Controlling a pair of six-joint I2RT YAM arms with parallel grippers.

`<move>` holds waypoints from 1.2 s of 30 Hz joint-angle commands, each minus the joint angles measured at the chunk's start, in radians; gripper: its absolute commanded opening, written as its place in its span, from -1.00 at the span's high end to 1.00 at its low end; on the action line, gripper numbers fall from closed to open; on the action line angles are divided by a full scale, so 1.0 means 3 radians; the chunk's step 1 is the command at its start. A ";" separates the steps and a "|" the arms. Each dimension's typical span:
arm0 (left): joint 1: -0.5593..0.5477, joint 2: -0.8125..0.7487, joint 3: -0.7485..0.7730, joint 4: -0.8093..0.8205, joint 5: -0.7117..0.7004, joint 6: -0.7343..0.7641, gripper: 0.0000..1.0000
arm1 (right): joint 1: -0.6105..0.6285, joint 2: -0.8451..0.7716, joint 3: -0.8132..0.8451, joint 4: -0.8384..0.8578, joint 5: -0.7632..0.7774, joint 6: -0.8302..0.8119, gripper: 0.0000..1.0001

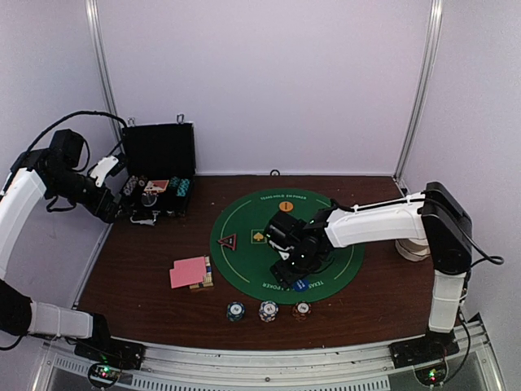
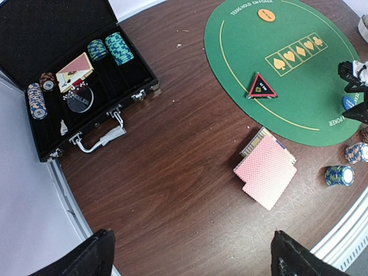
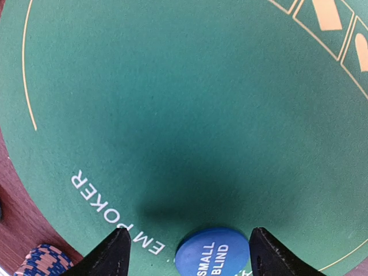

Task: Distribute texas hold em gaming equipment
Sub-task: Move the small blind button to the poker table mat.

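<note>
Roughly midway: orange disc (image 1: 286,206), triangular marker (image 1: 227,241) and blue small-blind disc (image 3: 211,253) lie on the green mat (image 1: 244,220), three chip stacks (image 1: 268,310) stand just near of it, pink-backed cards (image 1: 188,272) lie undealt at its left, more chips sit in the black case (image 1: 159,151), and both hands are released, the right hand (image 1: 295,275) straddling the blue disc, the left hand (image 2: 192,256) empty.

robot lab test booth: white panel walls (image 1: 269,81) at 12 o'clock, metal frame posts (image 1: 102,65), brown table (image 1: 146,273), arm mounting rail (image 1: 269,365) at 6 o'clock.
</note>
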 commanded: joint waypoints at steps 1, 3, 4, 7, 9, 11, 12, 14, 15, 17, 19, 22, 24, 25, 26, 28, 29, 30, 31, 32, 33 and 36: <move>0.0019 -0.0064 0.0096 -0.0056 0.0088 -0.0032 -0.95 | 0.0081 -0.0115 -0.0059 0.0004 0.0154 0.0115 -0.48; 0.0019 -0.0064 0.0104 -0.0067 0.0095 -0.0032 -0.95 | 0.0090 -0.0088 -0.0072 -0.0009 0.0159 0.0119 -0.46; 0.0019 -0.0062 0.0109 -0.0067 0.0096 -0.0033 -0.95 | 0.0091 -0.0070 -0.0075 -0.0010 0.0156 0.0119 -0.45; 0.0020 -0.0069 0.0106 -0.0067 0.0096 -0.0032 -0.95 | 0.0096 -0.0013 -0.0078 -0.0026 0.0173 0.0126 -0.41; 0.0020 -0.0064 0.0105 -0.0068 0.0097 -0.0033 -0.95 | 0.0096 0.0015 -0.0078 -0.0030 0.0206 0.0130 -0.39; 0.0019 -0.0056 0.0105 -0.0070 0.0099 -0.0032 -0.95 | 0.0096 0.0041 -0.0073 -0.0045 0.0254 0.0138 -0.38; 0.0020 -0.0053 0.0109 -0.0067 0.0100 -0.0032 -0.95 | 0.0096 0.0047 -0.0070 -0.0051 0.0276 0.0139 -0.36; 0.0019 -0.0049 0.0119 -0.0067 0.0101 -0.0032 -0.95 | 0.0091 0.0067 -0.0066 -0.0066 0.0301 0.0139 -0.34; 0.0020 -0.0044 0.0127 -0.0067 0.0098 -0.0028 -0.95 | 0.0091 0.0079 -0.0064 -0.0066 0.0303 0.0144 -0.33; 0.0019 -0.0041 0.0142 -0.0067 0.0100 -0.0027 -0.95 | 0.0089 0.0100 -0.0067 -0.0064 0.0294 0.0147 -0.29; 0.0019 -0.0036 0.0153 -0.0067 0.0100 -0.0027 -0.95 | 0.0091 0.0121 -0.0088 -0.0064 0.0287 0.0155 -0.21; 0.0019 -0.0034 0.0152 -0.0067 0.0100 -0.0026 -0.95 | 0.0082 0.0110 -0.0161 -0.0034 0.0288 0.0183 -0.11; 0.0019 -0.0033 0.0146 -0.0065 0.0100 -0.0025 -0.95 | 0.0067 0.0088 -0.0213 -0.0012 0.0287 0.0207 -0.05; 0.0019 -0.0034 0.0141 -0.0066 0.0097 -0.0019 -0.95 | 0.0055 0.0073 -0.0240 -0.0003 0.0283 0.0221 -0.02; 0.0020 -0.0026 0.0141 -0.0064 0.0099 -0.0017 -0.95 | 0.0043 0.0054 -0.0272 0.0019 0.0278 0.0229 0.00; 0.0021 -0.0019 0.0141 -0.0065 0.0103 -0.0022 -0.95 | 0.0017 0.0025 -0.0330 0.0041 0.0263 0.0244 0.08; 0.0019 -0.0014 0.0141 -0.0065 0.0106 -0.0022 -0.95 | 0.0003 0.0011 -0.0356 0.0049 0.0258 0.0246 0.11; 0.0019 -0.0013 0.0141 -0.0065 0.0102 -0.0022 -0.95 | -0.0012 -0.0003 -0.0382 0.0050 0.0259 0.0251 0.14; 0.0019 -0.0007 0.0141 -0.0066 0.0104 -0.0020 -0.95 | -0.0022 -0.0021 -0.0416 0.0059 0.0261 0.0259 0.16; 0.0019 -0.0005 0.0145 -0.0067 0.0102 -0.0023 -0.95 | -0.0035 -0.0037 -0.0444 0.0064 0.0262 0.0261 0.18; 0.0019 -0.0005 0.0148 -0.0064 0.0099 -0.0020 -0.95 | -0.0047 -0.0061 -0.0479 0.0067 0.0264 0.0266 0.20; 0.0019 -0.0007 0.0156 -0.0067 0.0097 -0.0022 -0.95 | -0.0088 -0.0135 -0.0584 0.0080 0.0286 0.0268 0.24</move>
